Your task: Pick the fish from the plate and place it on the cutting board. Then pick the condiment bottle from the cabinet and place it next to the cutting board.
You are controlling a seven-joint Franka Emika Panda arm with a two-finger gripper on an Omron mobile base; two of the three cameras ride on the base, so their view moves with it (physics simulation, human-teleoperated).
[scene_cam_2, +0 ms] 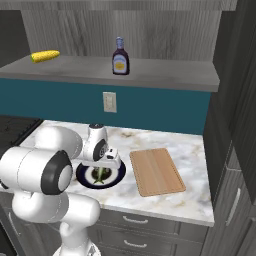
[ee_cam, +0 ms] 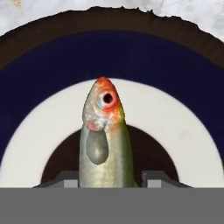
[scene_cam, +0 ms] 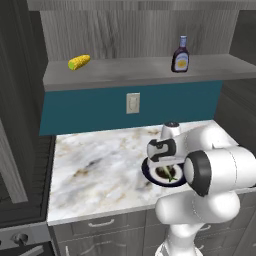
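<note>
Fish [ee_cam: 105,144] is seen lying on the plate [ee_cam: 39,144]: greenish-silver flanks, orange-red head, red-ringed eye; end effector [ee_cam: 107,177] fingers are set on either side. Whether they pinch it cannot be told.

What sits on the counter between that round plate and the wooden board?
Nothing. In the right base view, a narrow strip of bare marble counter separates the plate, which holds the fish, from the cutting board to its right.

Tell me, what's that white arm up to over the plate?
The gripper sits low over the round navy-rimmed plate, its fingertips on either side of the small greenish-silver fish lying there. The light-brown wooden cutting board waits beside the plate; the dark brown condiment bottle stands on the grey shelf.
</note>
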